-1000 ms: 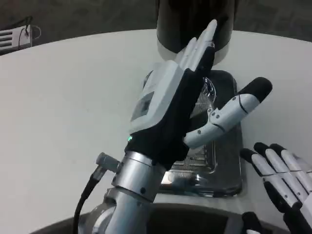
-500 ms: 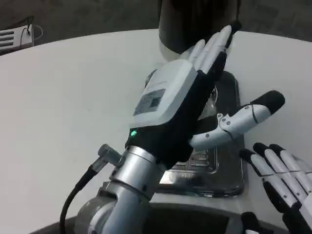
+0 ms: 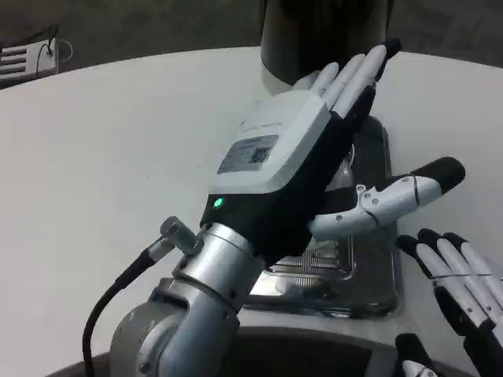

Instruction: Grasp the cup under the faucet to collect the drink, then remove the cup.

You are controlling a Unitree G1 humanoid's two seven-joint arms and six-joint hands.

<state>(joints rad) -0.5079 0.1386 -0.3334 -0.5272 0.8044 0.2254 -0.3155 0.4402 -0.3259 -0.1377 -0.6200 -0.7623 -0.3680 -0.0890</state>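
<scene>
The left hand (image 3: 302, 169) is spread wide open with nothing in it, its white-and-black fingers (image 3: 357, 75) stretched toward the far right and the thumb (image 3: 393, 200) sticking out to the right on its own. Palm faces right, white back faces left and up. There's a small label on the white back, but the print is too blurry to read, plus a little green light near the wrist. Behind it sits the silver left forearm (image 3: 185, 314) with a black cable (image 3: 110, 306) looping off its left side.

The clear cup (image 3: 346, 169) is mostly hidden behind that hand, just a sliver of glassy rim peeking out between fingers and thumb. It's on the shiny metal drip tray (image 3: 369, 267), but I can't tell its long axis or which way it points, nor whether the palm touches it.

Past the fingertips stands the dark cylindrical drink dispenser (image 3: 322, 35) at the far edge of the white table (image 3: 110, 141).

The right hand (image 3: 460, 294) hovers at the near right, well above the table, fingers extended and apart, holding nothing.
</scene>
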